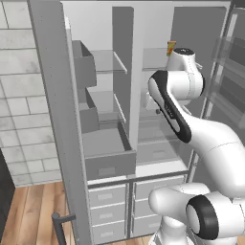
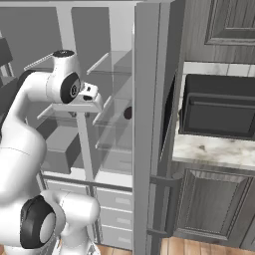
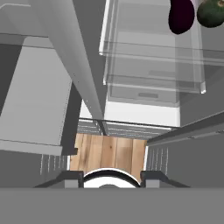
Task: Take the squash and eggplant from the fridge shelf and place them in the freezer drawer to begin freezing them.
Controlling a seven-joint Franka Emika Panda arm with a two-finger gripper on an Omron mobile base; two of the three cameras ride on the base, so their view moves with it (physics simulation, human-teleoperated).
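Left base view: nothing moved yet as far as I can tell. Freezer drawer (image 1: 109,155) stands pulled out at lower left of the open fridge, looks empty from what I see of it. Small yellow-orange item (image 1: 171,48) sits on the upper right shelf, arm just below it.

Right base view: wrist is in front of the fridge, outside the glass shelves (image 2: 117,122); a dark shape past the shelf edge could be one vegetable, can't confirm. Door edge close on the right, tight swing room.

Hand view: eggplant (image 3: 180,15) and squash (image 3: 211,12) side by side, touching or nearly, on the clear shelf. Gripper (image 3: 107,179) open, holding nothing. Both picks remain. I'd say the centre divider is the edge to clear.
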